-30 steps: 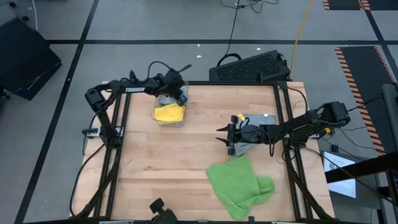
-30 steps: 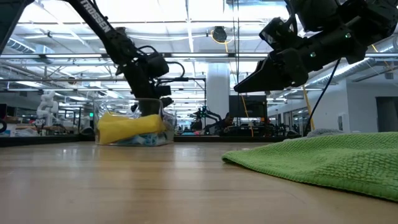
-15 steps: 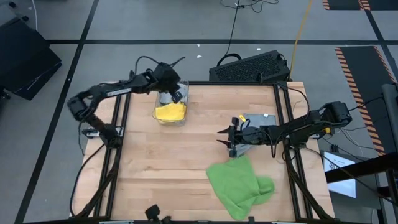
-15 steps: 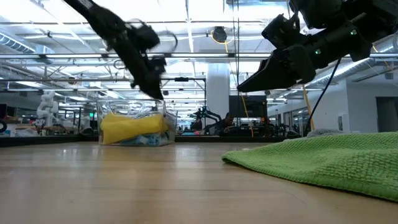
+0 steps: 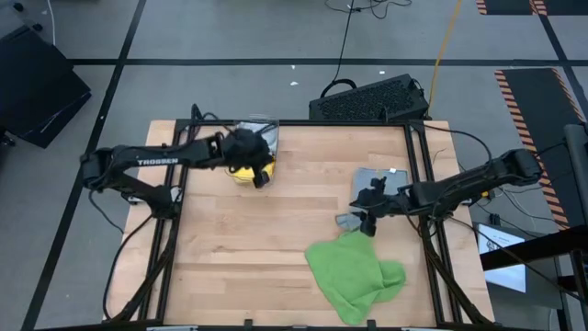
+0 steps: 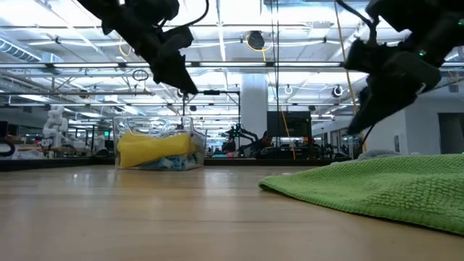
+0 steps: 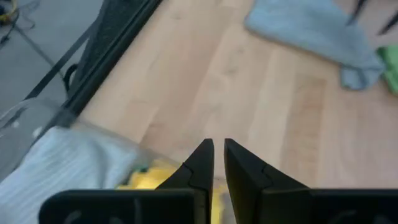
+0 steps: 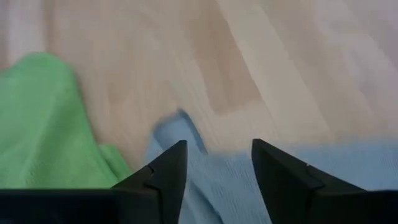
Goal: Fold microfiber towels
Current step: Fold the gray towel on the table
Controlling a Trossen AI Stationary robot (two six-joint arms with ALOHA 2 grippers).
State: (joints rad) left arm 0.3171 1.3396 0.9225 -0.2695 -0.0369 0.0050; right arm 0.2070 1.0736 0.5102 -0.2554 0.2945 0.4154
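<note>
Since lifted from bin [image 5: 259, 131]: left gripper [image 5: 261, 176].

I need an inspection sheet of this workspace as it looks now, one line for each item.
Surface: wooden table, flat.
Job's things: bright green towel crumpled near the front; light blue towel beside it; yellow towel in the clear bin.
Clutter: nothing seen.
Grippers: left gripper shut, empty, above the bin; right gripper open over the blue towel.
Cables: cables on the floor.
Surroundings: black case behind the table.
</note>
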